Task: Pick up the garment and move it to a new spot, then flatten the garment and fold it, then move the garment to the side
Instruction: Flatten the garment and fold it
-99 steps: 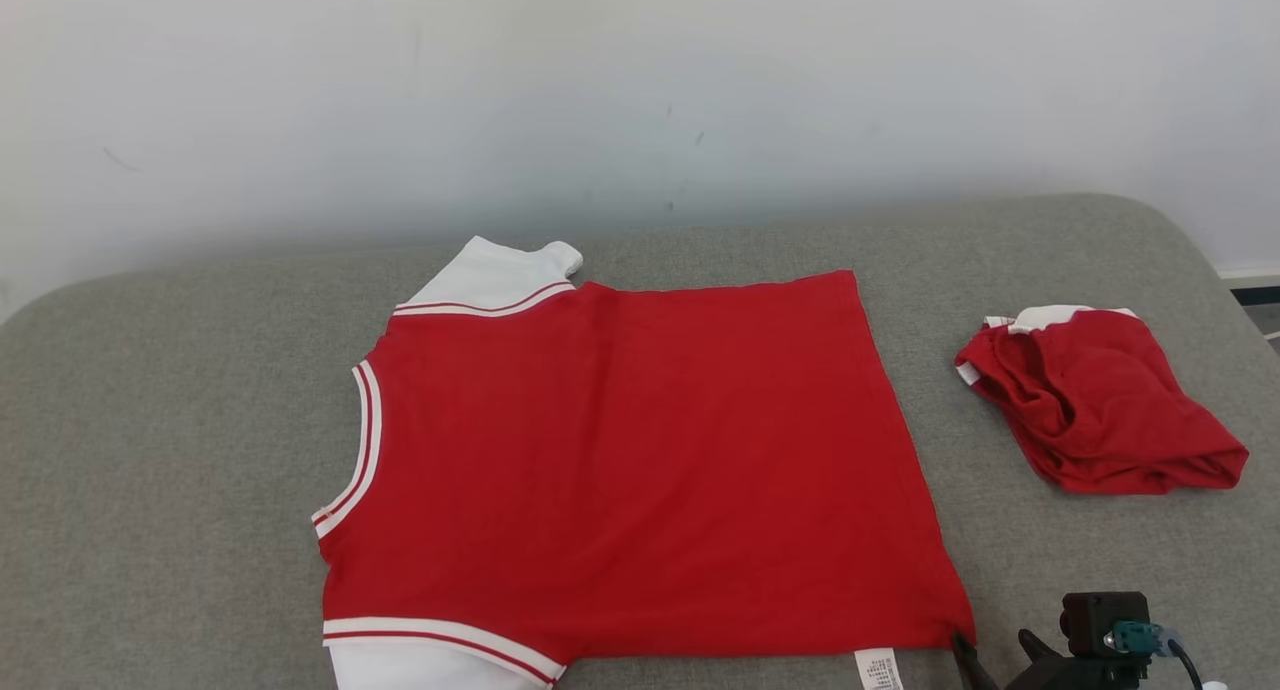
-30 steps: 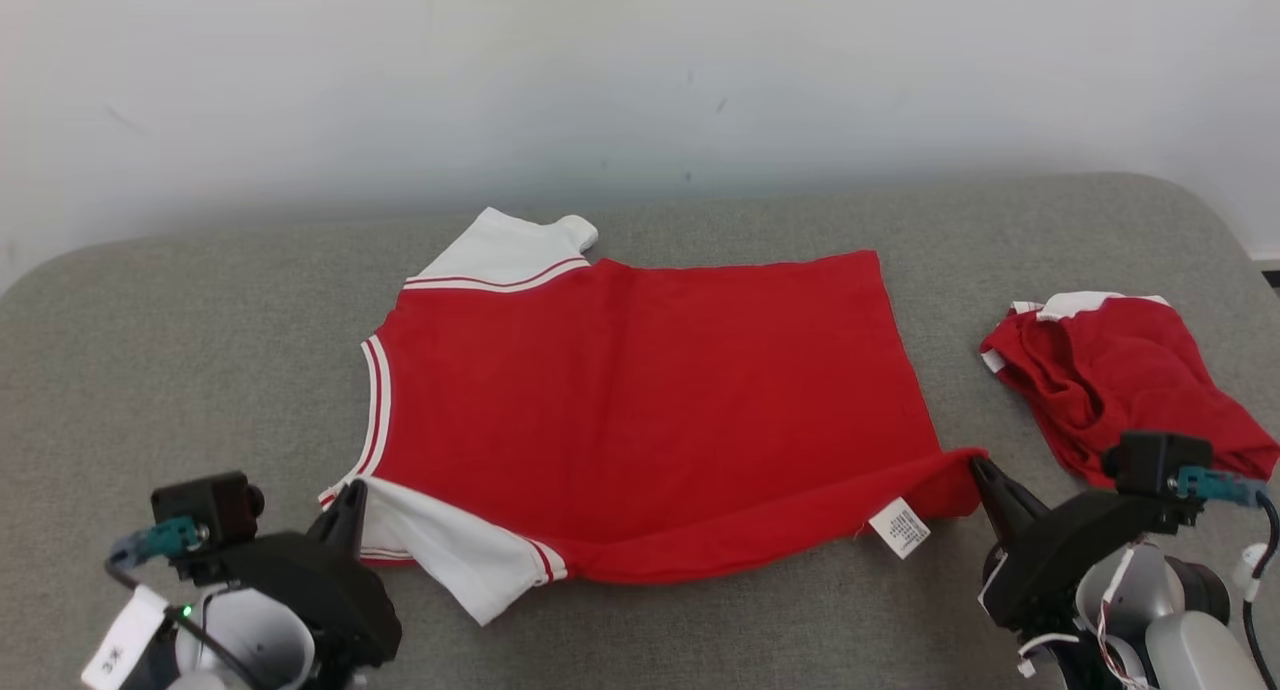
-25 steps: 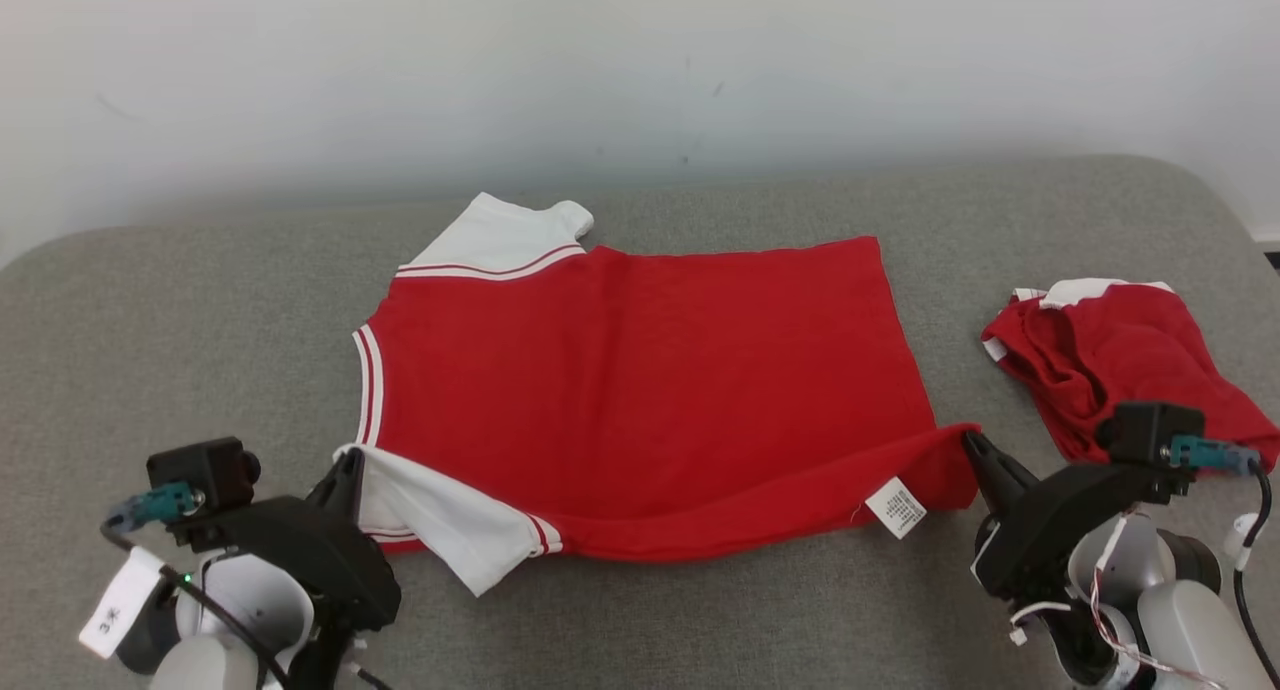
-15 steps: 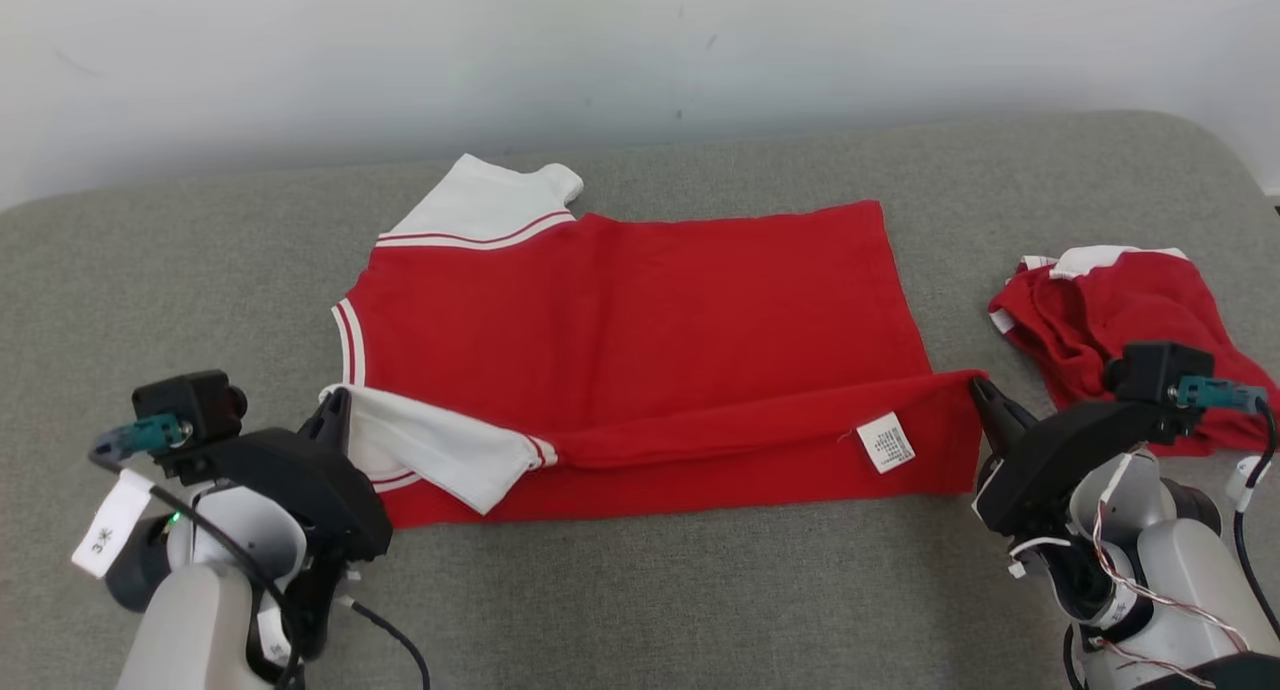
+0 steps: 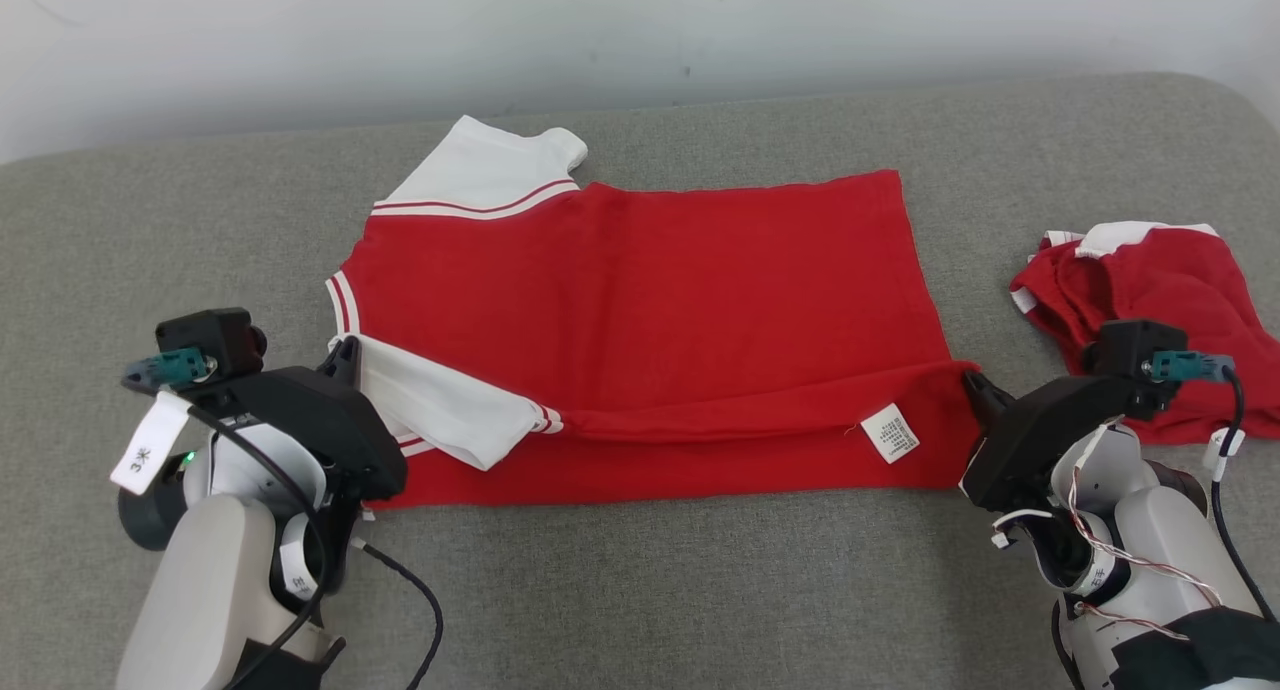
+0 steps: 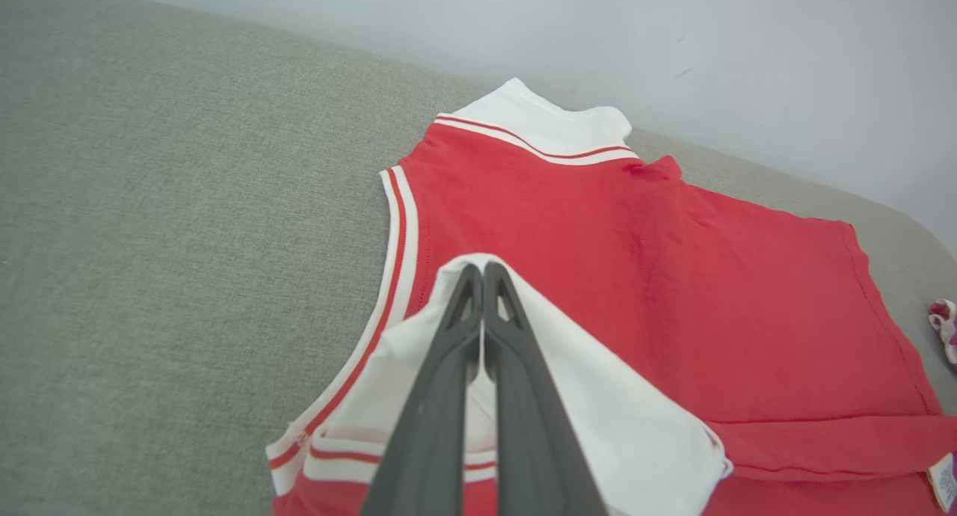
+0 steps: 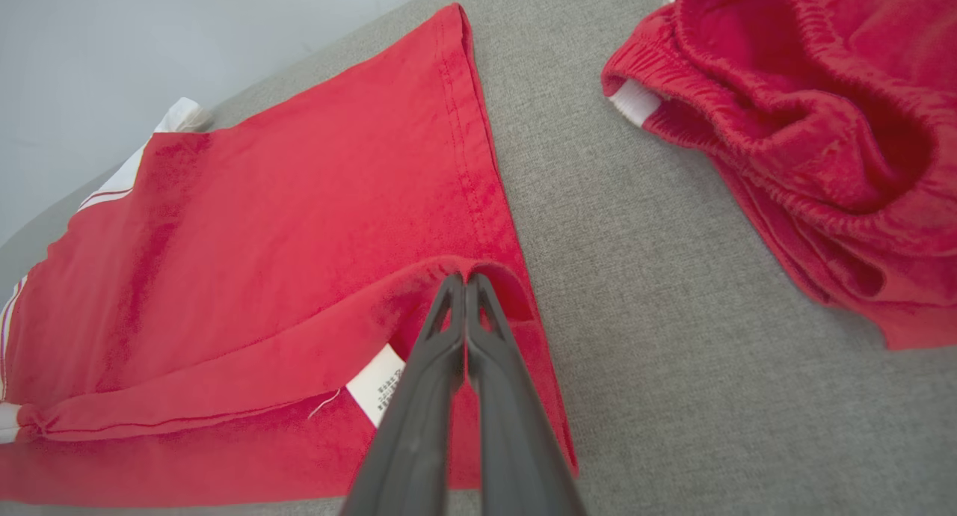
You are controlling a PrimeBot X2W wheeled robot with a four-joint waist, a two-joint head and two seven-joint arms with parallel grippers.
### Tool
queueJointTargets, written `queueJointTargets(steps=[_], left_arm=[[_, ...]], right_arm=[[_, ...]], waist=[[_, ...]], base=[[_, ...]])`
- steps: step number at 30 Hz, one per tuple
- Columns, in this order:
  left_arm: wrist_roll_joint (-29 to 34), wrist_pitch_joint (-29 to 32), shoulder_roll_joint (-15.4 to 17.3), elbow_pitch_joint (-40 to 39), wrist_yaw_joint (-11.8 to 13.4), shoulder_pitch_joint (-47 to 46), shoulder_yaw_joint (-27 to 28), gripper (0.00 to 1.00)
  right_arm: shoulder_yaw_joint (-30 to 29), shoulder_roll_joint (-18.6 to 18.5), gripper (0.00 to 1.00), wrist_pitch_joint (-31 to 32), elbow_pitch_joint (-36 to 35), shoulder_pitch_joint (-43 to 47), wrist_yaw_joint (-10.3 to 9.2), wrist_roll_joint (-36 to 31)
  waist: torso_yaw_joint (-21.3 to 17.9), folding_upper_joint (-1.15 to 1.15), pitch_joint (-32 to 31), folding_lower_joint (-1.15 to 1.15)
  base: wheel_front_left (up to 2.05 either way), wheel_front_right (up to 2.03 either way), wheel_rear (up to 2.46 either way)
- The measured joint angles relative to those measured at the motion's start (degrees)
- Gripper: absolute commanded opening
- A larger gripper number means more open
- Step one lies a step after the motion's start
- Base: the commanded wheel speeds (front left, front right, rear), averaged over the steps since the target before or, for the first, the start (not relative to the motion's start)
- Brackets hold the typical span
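On cushion | left gripper clamps garment sleeve | right gripper clamps garment hem

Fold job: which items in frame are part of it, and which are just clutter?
In the job:
- red shirt, near edge folded over
- left gripper, shut on its white sleeve
- right gripper, shut on its hem corner

Lying about:
- crumpled red garment, to the right, apart from the shirt
- grey cushion, just the work surface
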Motion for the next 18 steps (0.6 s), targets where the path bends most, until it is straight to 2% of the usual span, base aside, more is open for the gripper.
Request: queueJointTargets(steps=[10, 11, 12, 13, 14, 18], left_arm=[[0.7, -1.4, -0.3, 5.8, -0.1, -4.3, -1.5, 0.0], [0.9, -1.7, -0.3, 6.1, -0.1, -4.5, -1.6, 0.0], [0.9, -1.8, -0.3, 6.6, -0.1, -4.6, -1.6, 0.02], [1.5, -2.3, -0.2, 7.5, -0.1, -4.7, -1.6, 0.37], [1.8, -2.6, -0.2, 7.8, 0.0, -4.7, -1.7, 1.0], [2.6, -3.9, 0.3, 9.3, 0.0, -5.4, -1.8, 1.0]], right_arm=[[0.8, -0.1, 0.0, -2.1, 5.0, -2.2, -0.67, -3.0], [0.8, -0.1, 0.31, -2.5, 5.2, -2.4, -0.67, -3.0], [0.7, 0.0, 1.0, -2.9, 5.4, -2.7, -0.67, -3.0], [0.8, 0.1, 1.0, -3.5, 5.5, -3.3, -0.66, -2.9], [0.8, 0.2, 1.0, -3.9, 5.6, -3.6, -0.65, -2.9], [0.7, 0.3, 1.0, -6.0, 5.7, -4.1, -0.56, -2.9]], waist=[[-0.2, 0.0, 0.6, -0.01], [-0.2, 0.0, 0.7, -0.01], [-0.2, 0.0, 0.7, -0.01], [-0.4, 0.0, 0.9, -0.01], [-0.5, 0.0, 0.9, -0.01], [-0.6, 0.0, 0.9, -0.01]], base=[[0.0, 0.0, 0.0], [0.0, 0.0, 0.0], [0.0, 0.0, 0.0], [0.0, 0.0, 0.0], [0.0, 0.0, 0.0], [0.0, 0.0, 0.0]])
